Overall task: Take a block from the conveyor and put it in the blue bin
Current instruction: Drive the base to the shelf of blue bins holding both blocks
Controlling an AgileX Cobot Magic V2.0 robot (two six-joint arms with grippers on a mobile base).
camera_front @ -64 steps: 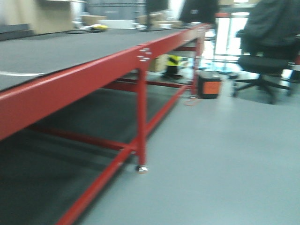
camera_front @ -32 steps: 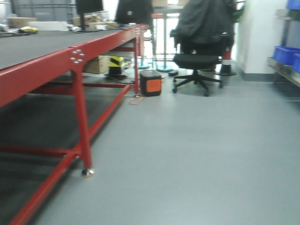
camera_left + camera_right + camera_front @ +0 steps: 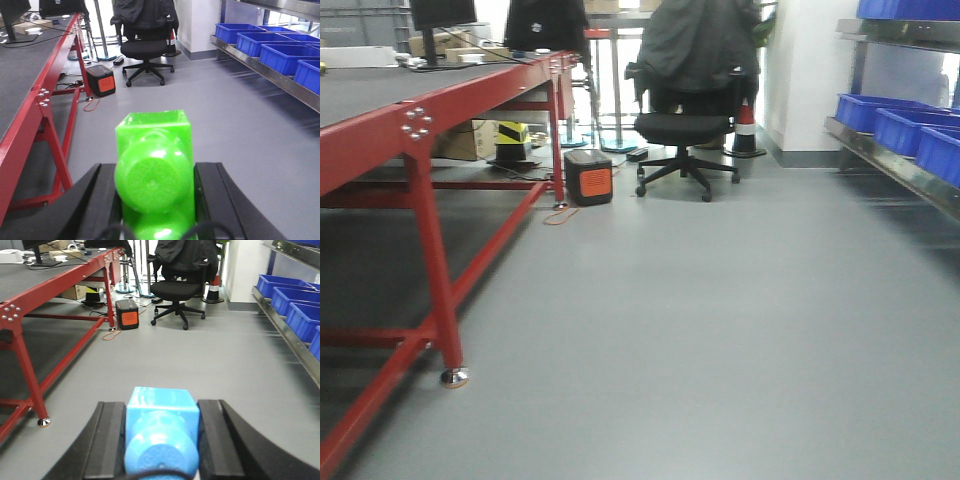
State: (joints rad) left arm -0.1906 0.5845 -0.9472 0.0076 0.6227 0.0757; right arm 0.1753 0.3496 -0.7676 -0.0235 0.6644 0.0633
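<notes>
the right gripper [image 3: 161,407] is closed on the blue block [image 3: 160,440]. its two black fingers [image 3: 111,440] press the block's left and right sides, and the round stud points toward the camera, at 6 o'clock in the right wrist view. the block is off the conveyor [image 3: 50,285], which runs along the 9 to 10 o'clock side, with the red frame and silver bolts showing. the blue bins [image 3: 295,305] stand in a row on a metal shelf at 2 to 3 o'clock, well apart from the block.

the left gripper [image 3: 155,170] is closed in the same way on a green block [image 3: 152,150], at 6 o'clock in its view.

in the front view the grey floor [image 3: 720,330] is in the middle. a black office chair [image 3: 685,125] with a dark jacket on it stands at 12 o'clock, and a small orange and black box [image 3: 588,178] sits on the floor near the conveyor leg.
</notes>
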